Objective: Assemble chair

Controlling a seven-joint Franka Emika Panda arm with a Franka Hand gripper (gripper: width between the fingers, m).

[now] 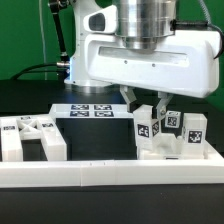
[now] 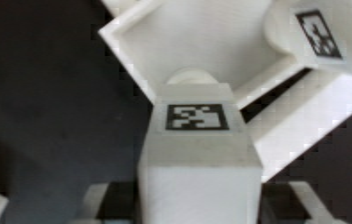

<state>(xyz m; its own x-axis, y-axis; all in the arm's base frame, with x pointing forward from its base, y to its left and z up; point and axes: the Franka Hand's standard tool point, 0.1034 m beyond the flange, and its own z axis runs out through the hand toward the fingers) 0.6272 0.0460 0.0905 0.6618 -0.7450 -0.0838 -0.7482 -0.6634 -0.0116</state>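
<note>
My gripper (image 1: 146, 108) hangs over the cluster of chair pieces on the exterior view's right and is shut on a white square leg (image 1: 143, 128) that bears a tag. In the wrist view the same leg (image 2: 194, 130) runs out from between the fingers (image 2: 105, 196), its rounded end against a larger white chair piece (image 2: 191, 40). That piece carries another tag (image 2: 311, 35). More tagged white chair pieces (image 1: 188, 130) stand right beside the held leg. How the leg's end meets the larger piece is hidden.
Other white chair parts (image 1: 25, 138) lie at the exterior view's left. The marker board (image 1: 88, 111) lies flat behind the black mat. A long plain white rail (image 1: 110, 172) runs along the front edge.
</note>
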